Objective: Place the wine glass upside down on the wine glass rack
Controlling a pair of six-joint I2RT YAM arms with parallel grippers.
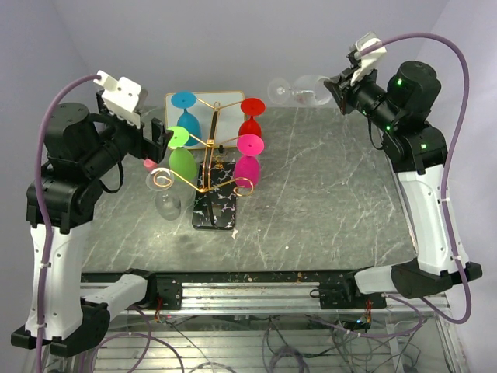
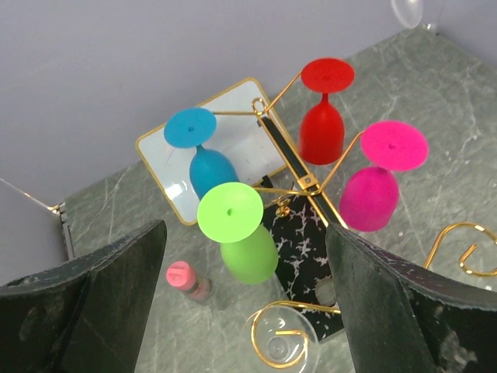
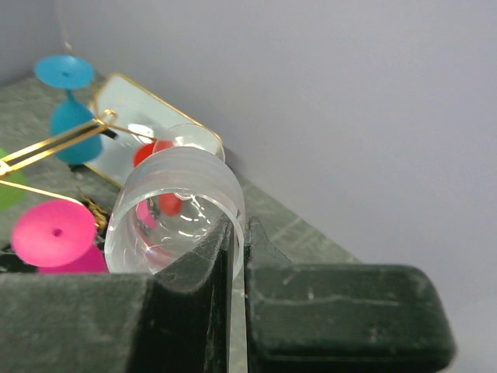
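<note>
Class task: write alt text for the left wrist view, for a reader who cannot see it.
Framed by the open left gripper, the gold wine glass rack holds a blue glass, green glass, red glass and pink glass upside down. A white tray lies behind, a clear glass nearer the camera.

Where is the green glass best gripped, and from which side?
The green glass by its bowl, from the left, where the open left pincer is: it hangs foot-up, stem in the rack's gold arm, blue glass behind, pink glass right.
</note>
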